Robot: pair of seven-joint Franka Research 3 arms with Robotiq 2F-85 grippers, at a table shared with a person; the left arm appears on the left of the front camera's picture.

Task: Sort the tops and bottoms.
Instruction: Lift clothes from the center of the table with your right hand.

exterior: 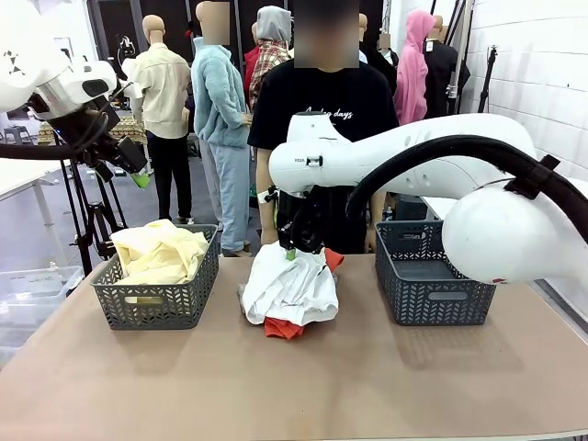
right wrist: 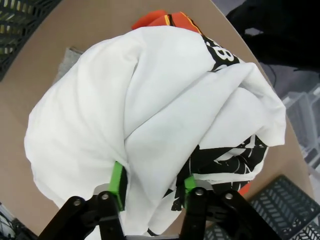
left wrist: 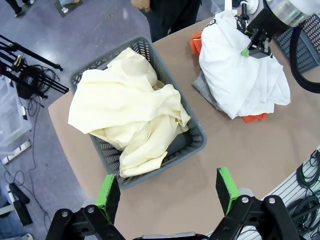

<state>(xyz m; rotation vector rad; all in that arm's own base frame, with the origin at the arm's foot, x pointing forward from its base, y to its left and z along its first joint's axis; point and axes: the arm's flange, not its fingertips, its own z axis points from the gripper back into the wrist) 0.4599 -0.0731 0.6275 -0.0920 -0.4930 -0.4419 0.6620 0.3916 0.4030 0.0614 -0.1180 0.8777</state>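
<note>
On the bench (exterior: 294,395) three garments lie in one pile at the middle, close to the far edge. The left basket (exterior: 156,308) stands near the far left corner and the right basket (exterior: 432,299) near the far right corner. In the pile the white garment (exterior: 292,285) is on top and carries black print. The orange-red garment (exterior: 283,328) shows from under it at the near side and at the far side. The light grey garment (left wrist: 204,91) shows as a small strip under the white one, on the side toward the left basket. The right arm (exterior: 413,156) reaches across to this pile. The jaws of the right arm are narrow and hold a raised fold of the white garment between the two green pads (right wrist: 118,181). The pale yellow garment (exterior: 161,253) is in the left basket and rises over its rim. The left arm (exterior: 55,83) is high above the left edge of the bench. The jaws of the left arm are wide apart and hang over the near side of the left basket. A person (exterior: 322,110) in a black T-shirt stands behind the far edge
</note>
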